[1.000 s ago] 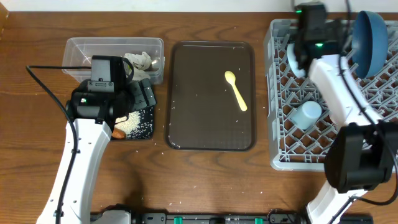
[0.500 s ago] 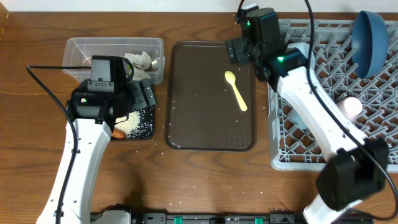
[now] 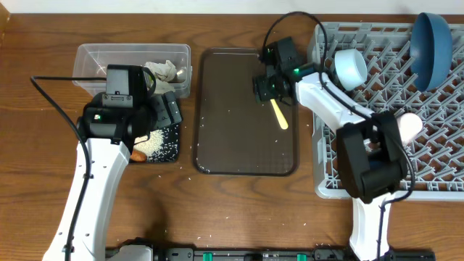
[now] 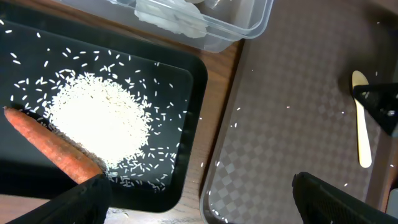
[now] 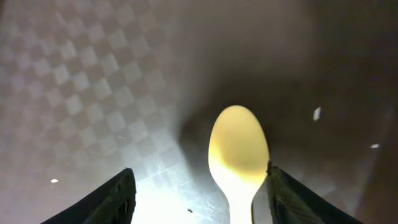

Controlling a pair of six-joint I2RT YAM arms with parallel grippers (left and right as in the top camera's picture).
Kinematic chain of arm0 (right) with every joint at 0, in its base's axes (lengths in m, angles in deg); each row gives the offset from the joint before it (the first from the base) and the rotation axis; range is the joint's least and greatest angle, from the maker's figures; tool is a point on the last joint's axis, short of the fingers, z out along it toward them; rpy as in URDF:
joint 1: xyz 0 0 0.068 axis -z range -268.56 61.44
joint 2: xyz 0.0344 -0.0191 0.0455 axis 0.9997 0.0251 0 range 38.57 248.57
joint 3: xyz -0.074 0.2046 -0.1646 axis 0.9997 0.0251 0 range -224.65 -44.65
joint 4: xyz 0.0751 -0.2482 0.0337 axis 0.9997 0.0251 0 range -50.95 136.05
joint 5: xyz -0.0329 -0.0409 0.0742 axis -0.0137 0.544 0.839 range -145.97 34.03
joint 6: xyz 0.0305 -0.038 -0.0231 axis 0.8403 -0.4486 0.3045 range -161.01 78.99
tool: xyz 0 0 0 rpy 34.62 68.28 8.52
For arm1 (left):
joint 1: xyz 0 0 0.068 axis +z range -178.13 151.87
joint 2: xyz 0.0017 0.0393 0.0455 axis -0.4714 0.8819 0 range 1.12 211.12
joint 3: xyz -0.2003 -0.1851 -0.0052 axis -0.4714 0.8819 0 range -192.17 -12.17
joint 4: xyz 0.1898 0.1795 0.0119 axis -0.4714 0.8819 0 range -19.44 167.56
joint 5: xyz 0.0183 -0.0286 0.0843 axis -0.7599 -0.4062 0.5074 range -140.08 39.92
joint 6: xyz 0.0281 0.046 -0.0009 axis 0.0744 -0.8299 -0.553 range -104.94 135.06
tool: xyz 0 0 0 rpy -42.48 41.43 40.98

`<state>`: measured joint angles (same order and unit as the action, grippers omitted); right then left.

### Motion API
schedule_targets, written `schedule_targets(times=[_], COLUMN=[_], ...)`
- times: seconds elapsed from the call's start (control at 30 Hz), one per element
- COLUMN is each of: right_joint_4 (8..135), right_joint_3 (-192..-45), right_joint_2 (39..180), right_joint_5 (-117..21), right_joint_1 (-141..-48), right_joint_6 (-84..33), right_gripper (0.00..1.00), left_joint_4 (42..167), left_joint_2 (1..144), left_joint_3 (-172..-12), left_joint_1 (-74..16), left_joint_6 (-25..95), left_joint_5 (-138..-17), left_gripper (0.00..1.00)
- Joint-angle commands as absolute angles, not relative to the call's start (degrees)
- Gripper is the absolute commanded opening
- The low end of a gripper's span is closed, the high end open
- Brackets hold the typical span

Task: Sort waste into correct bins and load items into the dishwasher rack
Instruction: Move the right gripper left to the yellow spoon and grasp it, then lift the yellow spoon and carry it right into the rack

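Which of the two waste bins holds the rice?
The shallow black tray: the rice pile and a carrot piece lie in it. The clear tub behind it holds crumpled tissue instead.

Right gripper (image 5: 199, 183) and left gripper (image 4: 199, 186), jaws apart

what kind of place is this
Probably a robot test bench staged for dish clearing, not a real kitchen: a wooden table holds a grey dishwasher rack, a brown serving tray with a yellow spoon, and a clear tub and black tray of waste.
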<state>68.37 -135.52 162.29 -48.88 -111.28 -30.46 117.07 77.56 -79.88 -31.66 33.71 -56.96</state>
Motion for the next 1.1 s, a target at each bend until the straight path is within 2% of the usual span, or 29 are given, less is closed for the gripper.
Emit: schedule_targets(times=[0.0,0.23,0.8,0.97,1.07], right_joint_4=[67.78,67.89,67.25,66.47,66.49], right_joint_3=[-135.61,-135.59,-134.83,-134.83,-134.83], right_joint_2=[164.11,166.10,167.17,167.17,167.17], right_joint_5=[-47.61,-51.50,-51.19,-50.32,-50.32], right_joint_1=[-110.69,-109.99,-109.62,-109.58,-109.58], right_joint_6=[-28.80,-28.82,-31.01,-31.03,-31.03], right_gripper=[0.63,0.61,0.61,0.52,0.40], left_joint_4=[117.24,117.24,117.24,117.24,117.26], left_joint_2=[77.96,77.96,77.96,77.96,77.96], left_joint_3=[-80.64,-80.64,-80.64,-80.64,-80.64], left_joint_1=[-31.42,-31.42,-31.42,-31.42,-31.42], left_joint_6=[33.82,33.82,33.82,33.82,33.82], left_joint_5=[-56.45,-56.45,-56.45,-56.45,-56.45], left_gripper=[0.95,0.95,0.95,0.95,0.95])
